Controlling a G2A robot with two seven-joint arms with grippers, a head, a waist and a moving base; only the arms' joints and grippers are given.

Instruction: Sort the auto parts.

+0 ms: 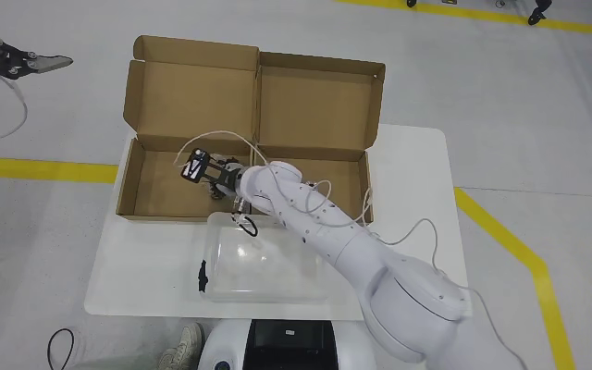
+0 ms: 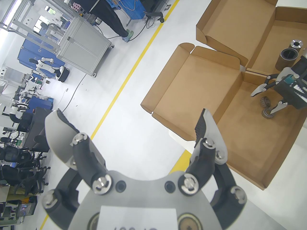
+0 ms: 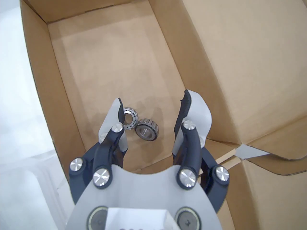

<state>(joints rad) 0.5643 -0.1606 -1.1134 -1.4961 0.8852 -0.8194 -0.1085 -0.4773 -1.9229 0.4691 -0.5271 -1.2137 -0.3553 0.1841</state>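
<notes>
1. Two roller bearings [image 3: 146,129], touching each other on the floor of the left cardboard box [image 3: 36,60], close to the wall beside the second box [image 2: 263,48].
2. Short squat rings with no marked long axis, both lying tilted, bores open toward the right wrist camera.
3. Directly above them, the right end effector [image 3: 152,101], released and gripping nothing. Seen from the wrist, one bearing appears just beside one fingertip, the other in the gap between the fingers. The one in the gap is not touched; cannot tell whether the one beside the fingertip is.
4. Both boxes side by side on the white bench [image 1: 416,185], lids folded back, with a clear tray [image 1: 268,287] on the robot's side of them.
5. Around the bench, a pale grey floor [image 1: 518,111] crossed by a yellow line [image 1: 55,170].
6. Well apart from the bearings, off the bench and over the floor, the left end effector [image 2: 130,116], also released and empty.
</notes>
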